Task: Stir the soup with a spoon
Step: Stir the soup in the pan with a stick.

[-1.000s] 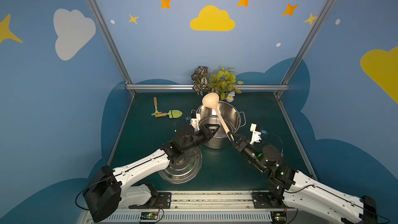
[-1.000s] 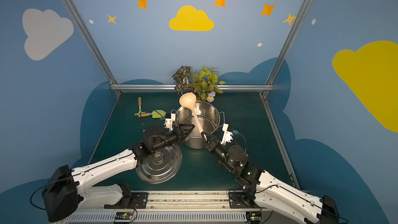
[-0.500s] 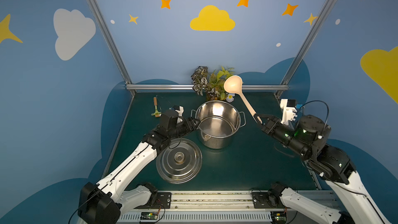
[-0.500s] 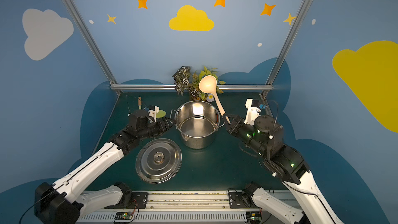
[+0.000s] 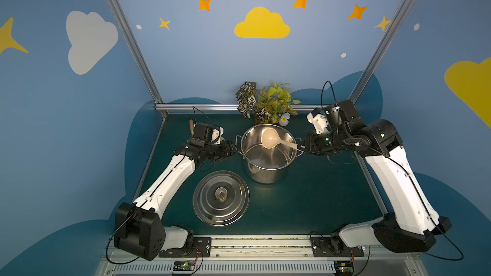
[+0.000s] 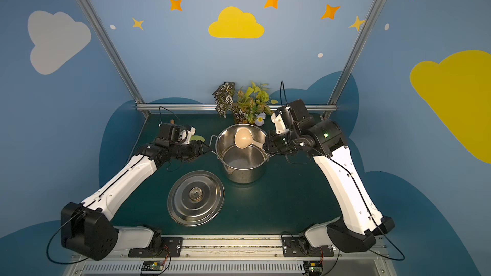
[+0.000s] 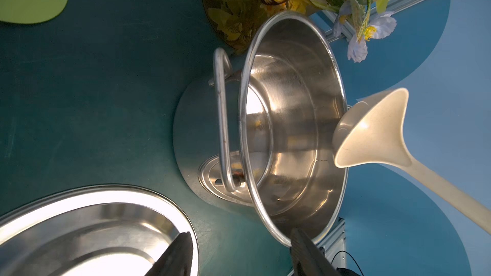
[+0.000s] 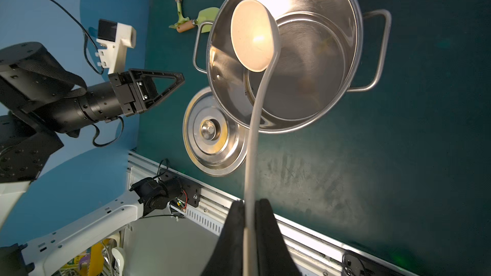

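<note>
- Right gripper [image 8: 249, 205]: pads pressed together on the thin end of the cream ladle [image 5: 279, 142] handle.
- Ladle: its bowl hangs over the mouth of the steel pot [image 5: 265, 175], toward the far side. The handle crosses above the right rim; contact with the rim cannot be told.
- Pot: upright mid-table [image 5: 318, 195], inside bare shiny steel.
- Left gripper [image 7: 240, 234]: fingers spread, empty, just left of the pot's left loop handle.
- Lid [image 5: 221, 199]: flat on the table, near-left of the pot.
</note>
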Motion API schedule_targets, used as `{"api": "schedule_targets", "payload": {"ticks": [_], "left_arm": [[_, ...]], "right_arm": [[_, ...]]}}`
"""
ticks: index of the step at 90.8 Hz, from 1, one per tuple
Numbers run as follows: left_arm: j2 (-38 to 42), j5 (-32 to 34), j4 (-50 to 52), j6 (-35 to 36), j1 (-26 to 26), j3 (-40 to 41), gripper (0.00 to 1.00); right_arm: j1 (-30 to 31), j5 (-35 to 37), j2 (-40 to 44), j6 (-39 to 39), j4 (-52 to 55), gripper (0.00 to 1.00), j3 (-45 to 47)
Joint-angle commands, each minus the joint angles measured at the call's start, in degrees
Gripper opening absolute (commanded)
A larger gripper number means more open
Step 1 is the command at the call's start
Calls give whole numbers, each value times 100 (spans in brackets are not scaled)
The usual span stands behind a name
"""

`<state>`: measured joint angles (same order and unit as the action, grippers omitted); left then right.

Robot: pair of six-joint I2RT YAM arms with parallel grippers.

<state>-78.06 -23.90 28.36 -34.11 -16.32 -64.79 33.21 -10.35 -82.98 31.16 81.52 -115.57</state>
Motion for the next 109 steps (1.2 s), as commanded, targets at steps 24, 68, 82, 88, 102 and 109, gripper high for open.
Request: {"api": "schedule_targets", "payload": {"ticks": [24, 68, 82, 88, 102, 109], "left_arm": [[-618, 59, 286, 746, 24, -438, 56], [-954, 70, 172, 862, 29, -626, 45], [-1032, 19, 140, 886, 30, -622, 45], [-1056, 1, 114, 887, 32, -614, 44], [-1088, -33, 58, 888, 32, -596, 44], [-1105, -54, 34, 878, 41, -587, 43]], "right_arm": [[-404, 326, -1219, -535, 653, 0, -787], [-389, 301, -3260, -590, 1121, 0, -2797], [-217, 28, -3760, -624, 1235, 0, -3329], [-125, -103, -3861, -660, 1230, 0, -3381], [168, -322, -3961, -888, 1364, 0, -3380], [283, -288, -3949, -992, 1526, 0, -3371]]}}
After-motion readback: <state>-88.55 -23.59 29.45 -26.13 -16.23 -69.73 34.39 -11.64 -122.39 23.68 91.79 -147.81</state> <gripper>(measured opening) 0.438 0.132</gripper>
